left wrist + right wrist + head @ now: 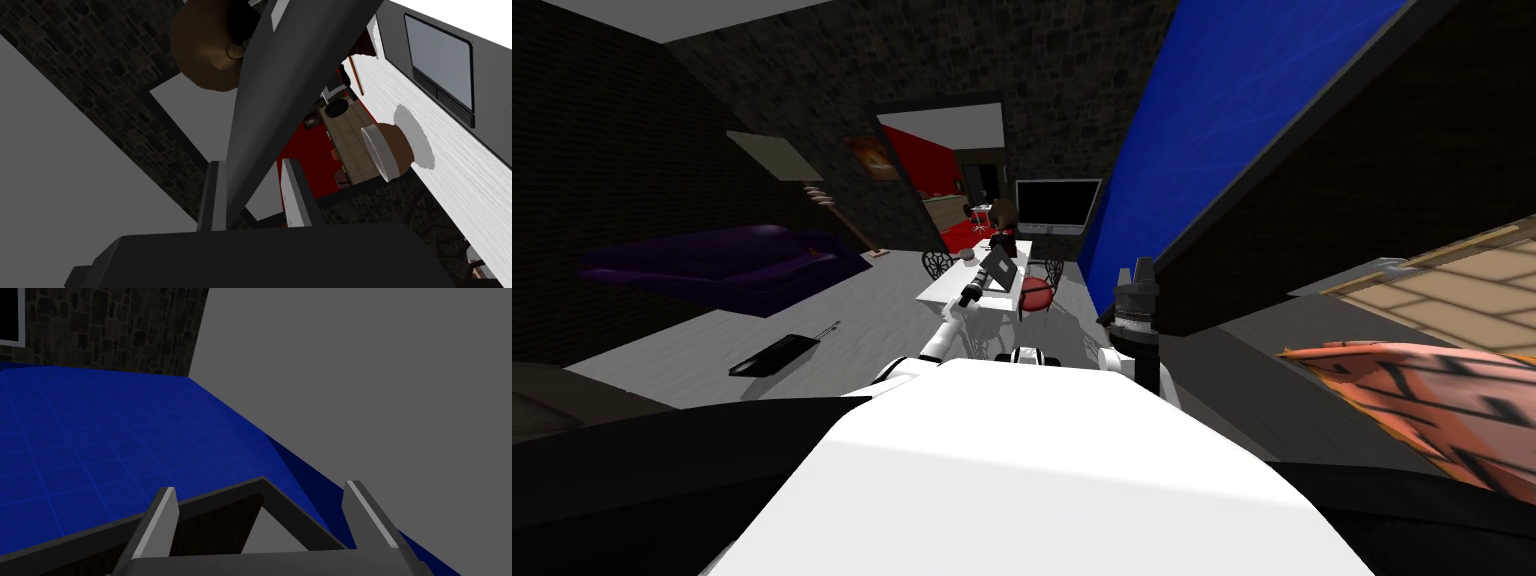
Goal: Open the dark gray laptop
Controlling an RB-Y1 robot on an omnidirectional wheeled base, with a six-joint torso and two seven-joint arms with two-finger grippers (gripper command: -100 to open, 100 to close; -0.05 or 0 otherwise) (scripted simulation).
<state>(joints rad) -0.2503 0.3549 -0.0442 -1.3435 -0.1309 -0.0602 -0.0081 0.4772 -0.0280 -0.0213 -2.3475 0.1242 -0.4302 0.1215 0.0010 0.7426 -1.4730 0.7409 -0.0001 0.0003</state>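
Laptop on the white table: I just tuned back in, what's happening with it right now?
The left pincer is closed on the edge of the dark gray laptop lid. The lid stands partly raised over the white table, so the opening is under way but not finished. A brown bowl sits on the table close by. The right pincer is open and holds nothing, raised beside the blue wall.
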